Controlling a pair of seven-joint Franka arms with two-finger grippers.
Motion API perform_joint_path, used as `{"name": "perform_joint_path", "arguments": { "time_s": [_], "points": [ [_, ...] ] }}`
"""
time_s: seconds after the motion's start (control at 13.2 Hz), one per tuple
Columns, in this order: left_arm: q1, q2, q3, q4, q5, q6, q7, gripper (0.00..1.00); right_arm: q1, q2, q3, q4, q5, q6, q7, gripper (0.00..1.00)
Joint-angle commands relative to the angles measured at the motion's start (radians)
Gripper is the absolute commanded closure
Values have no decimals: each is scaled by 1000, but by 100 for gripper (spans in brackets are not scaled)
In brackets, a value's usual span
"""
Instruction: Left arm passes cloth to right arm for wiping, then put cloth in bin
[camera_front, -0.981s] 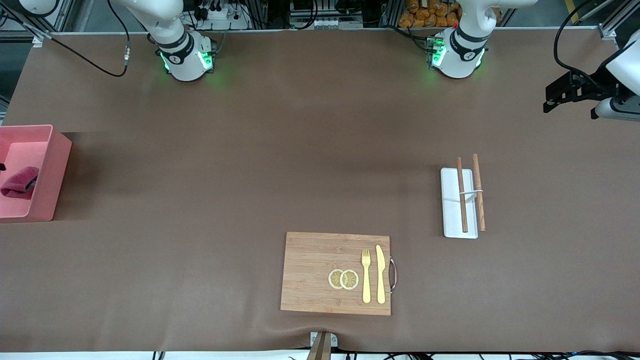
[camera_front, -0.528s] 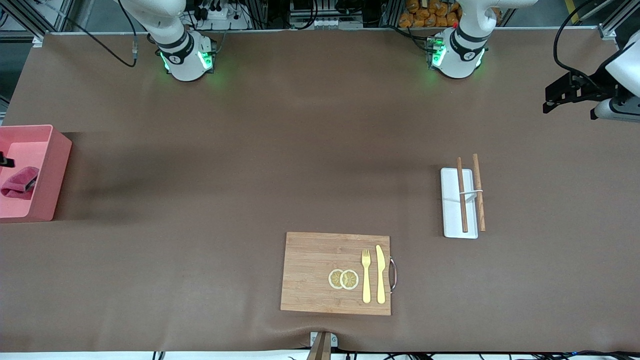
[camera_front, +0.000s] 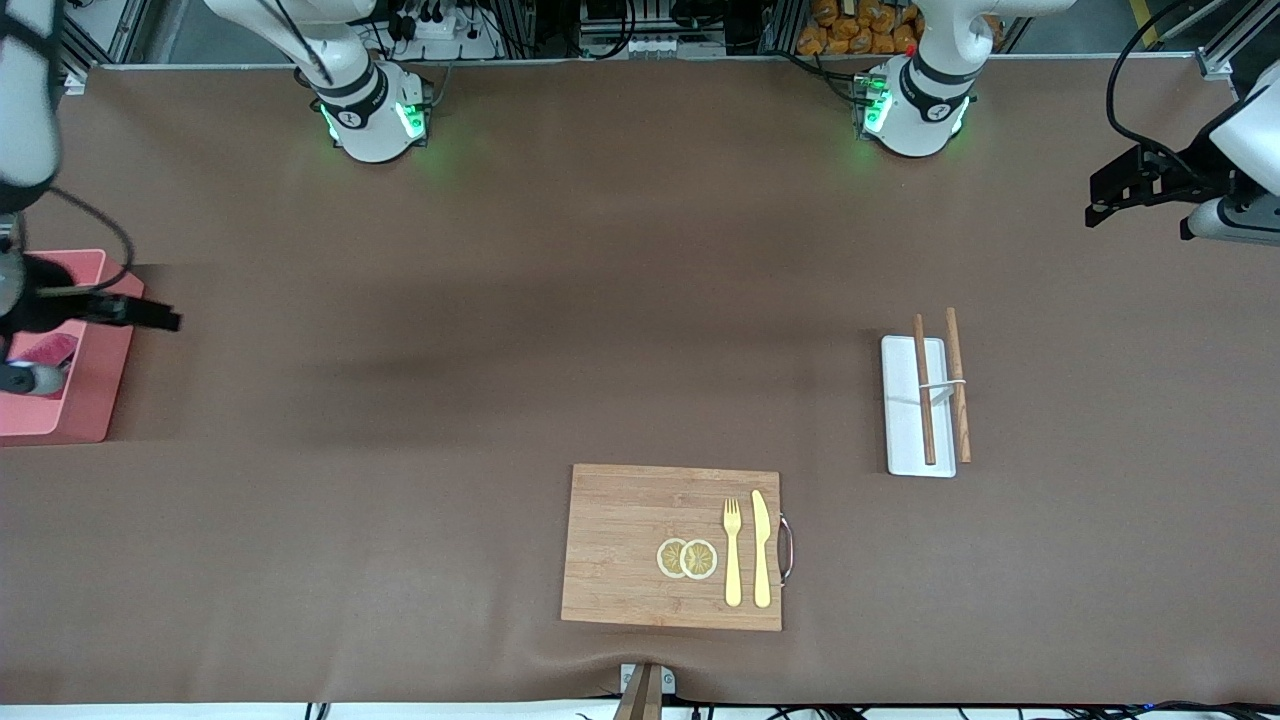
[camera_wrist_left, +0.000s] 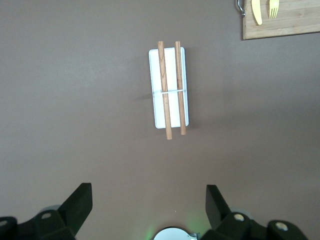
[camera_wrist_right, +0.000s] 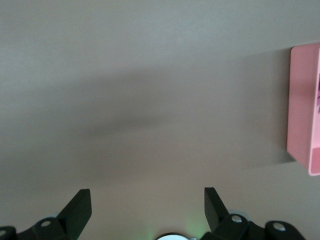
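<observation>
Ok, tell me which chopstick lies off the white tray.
Neither chopstick: both lie over the tray.

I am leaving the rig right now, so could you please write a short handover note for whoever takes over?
Right claw: open and empty, up over the bare table beside the bin at the right arm's end of the table.
Left claw: open and empty, raised at the left arm's end of the table, waiting; its camera looks down on the white tray with chopsticks.
Cloth: lying inside the bin, partly hidden by the right arm.
Done: the cloth is in the bin and released.
Left: judging by how things lie, nothing but parking the right arm.
</observation>
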Motion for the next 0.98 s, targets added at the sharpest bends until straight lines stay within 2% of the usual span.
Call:
{"name": "perform_joint_path", "arguments": {
  "time_s": [0.0,0.53,0.91],
  "points": [
    [-3,5,-4,14,20,-14,-11,0,1,-123,-13,-162,0,79,23,0],
    [-3,5,-4,14,20,-14,-12,0,-23,-225,-18,-340,-2,251,-48,0],
    [-3,7,-4,16,22,-14,-12,0,-28,-139,-18,-164,-11,208,-58,0]
  ]
}}
